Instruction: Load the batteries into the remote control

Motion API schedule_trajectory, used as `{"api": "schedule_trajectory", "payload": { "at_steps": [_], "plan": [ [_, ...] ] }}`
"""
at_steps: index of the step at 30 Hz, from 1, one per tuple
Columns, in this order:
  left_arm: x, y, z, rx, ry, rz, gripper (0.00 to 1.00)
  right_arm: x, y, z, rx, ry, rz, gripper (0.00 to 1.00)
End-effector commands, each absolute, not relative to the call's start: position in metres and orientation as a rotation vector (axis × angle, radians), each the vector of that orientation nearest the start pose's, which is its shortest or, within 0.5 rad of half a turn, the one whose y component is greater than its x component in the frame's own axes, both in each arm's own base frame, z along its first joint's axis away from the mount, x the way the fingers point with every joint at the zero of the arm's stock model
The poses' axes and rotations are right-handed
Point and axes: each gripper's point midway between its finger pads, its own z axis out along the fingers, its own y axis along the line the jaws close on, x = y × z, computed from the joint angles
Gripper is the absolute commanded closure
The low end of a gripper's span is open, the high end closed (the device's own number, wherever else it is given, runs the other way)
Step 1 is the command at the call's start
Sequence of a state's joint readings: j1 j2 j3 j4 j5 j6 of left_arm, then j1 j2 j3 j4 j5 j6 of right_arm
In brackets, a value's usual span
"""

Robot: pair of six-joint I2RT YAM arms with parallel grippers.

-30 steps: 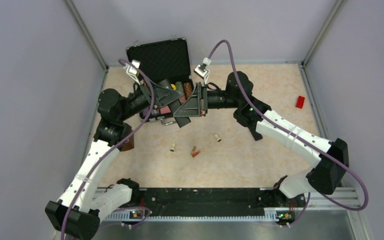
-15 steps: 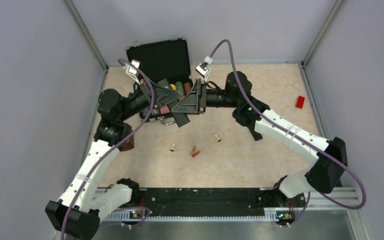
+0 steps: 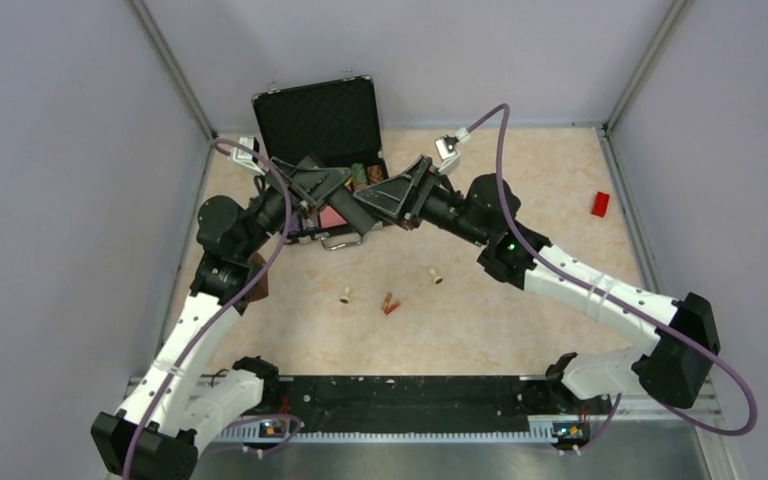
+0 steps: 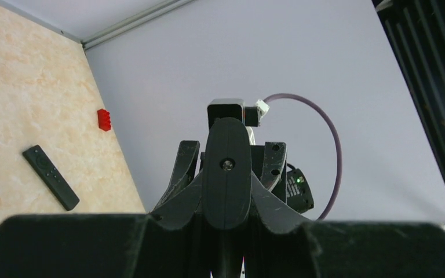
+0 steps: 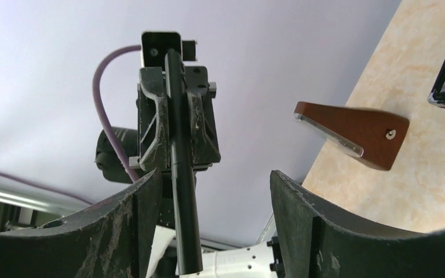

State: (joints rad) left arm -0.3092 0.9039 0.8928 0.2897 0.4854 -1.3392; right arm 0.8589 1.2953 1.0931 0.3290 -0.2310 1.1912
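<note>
Black bar [image 5: 185, 231] in left pincer [image 5: 178, 155]; batteries [image 3: 389, 303] close together.

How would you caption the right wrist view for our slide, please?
The left gripper clamps a black bar, edge-on, reaching into the open right gripper; a brown wedge on the table.

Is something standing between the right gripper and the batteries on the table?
Nothing on the table lies in that path: the batteries rest on bare surface, and the cream pegs only flank them. However, a black bar, held by the left gripper, reaches between the open fingers of the right gripper.
</note>
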Motion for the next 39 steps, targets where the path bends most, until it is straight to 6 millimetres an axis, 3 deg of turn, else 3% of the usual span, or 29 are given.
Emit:
{"api": "schedule_trajectory", "payload": {
  "at_steps": [1, 13, 20, 26, 31, 39],
  "plan": [
    [0.256, -0.191, 0.449, -0.414, 1.379, -1.719, 1.00, 0.233, 0.382, 0.407, 0.117, 1.673, 1.761, 0.33],
    [0.262, -0.187, 0.439, -0.501, 1.359, -1.745, 1.00, 0.232, 0.409, 0.383, 0.089, 1.744, 1.688, 0.36],
    [0.260, -0.180, 0.443, -0.515, 1.319, -1.723, 1.00, 0.235, 0.413, 0.362, 0.158, 1.791, 1.681, 0.45],
    [0.262, -0.175, 0.444, -0.531, 1.289, -1.707, 1.00, 0.226, 0.407, 0.332, 0.213, 1.861, 1.708, 0.59],
    [0.265, -0.174, 0.442, -0.542, 1.282, -1.690, 1.00, 0.217, 0.396, 0.313, 0.226, 1.896, 1.696, 0.77],
    [0.271, -0.173, 0.431, -0.559, 1.301, -1.657, 1.00, 0.205, 0.387, 0.304, 0.168, 1.896, 1.698, 0.99]
  ]
}}
